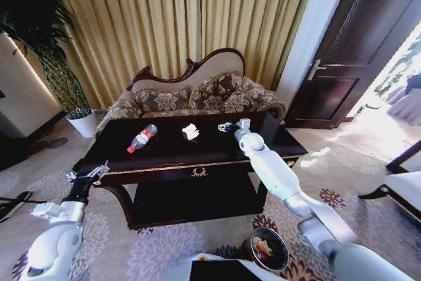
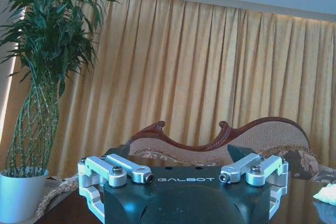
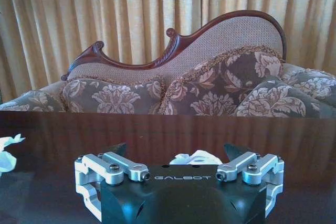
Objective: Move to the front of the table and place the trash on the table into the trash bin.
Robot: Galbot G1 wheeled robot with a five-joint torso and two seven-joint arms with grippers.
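The trash bin point(image 1: 268, 249) is seen nearest, on the carpet by the robot's base, partly cut off, with scraps inside. The left end effector point(image 1: 84, 177) is held at the table's point(image 1: 197, 156) front left corner, fingers spread wide, nothing gripped. The right end effector point(image 3: 178, 157) is set over the table top, opened wide around a small crumpled wrapper point(image 3: 195, 158); contact cannot be made out. Crumpled white paper point(image 1: 191, 131) lies mid-table. The bottle point(image 1: 142, 137) lies flat, red cap pointed toward the front left.
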